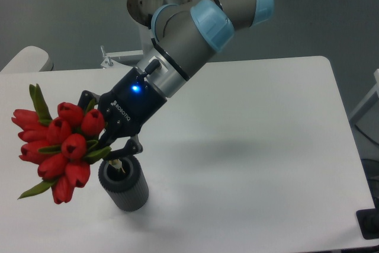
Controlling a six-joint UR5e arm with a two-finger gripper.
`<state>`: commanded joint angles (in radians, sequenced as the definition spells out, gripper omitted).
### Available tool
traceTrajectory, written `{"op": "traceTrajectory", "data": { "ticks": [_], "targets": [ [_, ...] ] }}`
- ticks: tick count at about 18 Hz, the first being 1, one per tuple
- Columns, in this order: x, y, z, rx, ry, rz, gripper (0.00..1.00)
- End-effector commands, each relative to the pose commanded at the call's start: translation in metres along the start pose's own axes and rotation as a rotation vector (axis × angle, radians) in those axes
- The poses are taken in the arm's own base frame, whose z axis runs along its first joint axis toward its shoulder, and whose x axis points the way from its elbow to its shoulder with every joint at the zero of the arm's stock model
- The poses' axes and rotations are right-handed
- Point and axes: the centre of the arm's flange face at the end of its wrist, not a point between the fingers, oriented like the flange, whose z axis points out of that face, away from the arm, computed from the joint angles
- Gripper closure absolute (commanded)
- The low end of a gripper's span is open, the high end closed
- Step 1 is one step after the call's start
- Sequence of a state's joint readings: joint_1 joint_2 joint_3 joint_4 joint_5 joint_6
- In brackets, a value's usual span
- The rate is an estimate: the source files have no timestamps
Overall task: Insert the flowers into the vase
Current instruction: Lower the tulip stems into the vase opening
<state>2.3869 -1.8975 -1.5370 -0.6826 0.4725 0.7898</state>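
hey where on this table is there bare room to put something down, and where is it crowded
The right half of the white table is bare, from the arm's shadow out to the right edge, and so is the near strip right of the vase. The left front is crowded: the gripper holds the flowers leaning out over the vase.
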Motion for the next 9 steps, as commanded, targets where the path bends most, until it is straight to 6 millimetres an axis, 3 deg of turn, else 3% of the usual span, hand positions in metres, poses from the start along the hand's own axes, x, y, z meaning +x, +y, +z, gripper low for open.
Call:
{"op": "traceTrajectory", "data": {
  "ticks": [9],
  "targets": [
    [-0.007, 0.05, 0.027, -0.034, 0.044, -0.003, 0.69]
  ]
}}
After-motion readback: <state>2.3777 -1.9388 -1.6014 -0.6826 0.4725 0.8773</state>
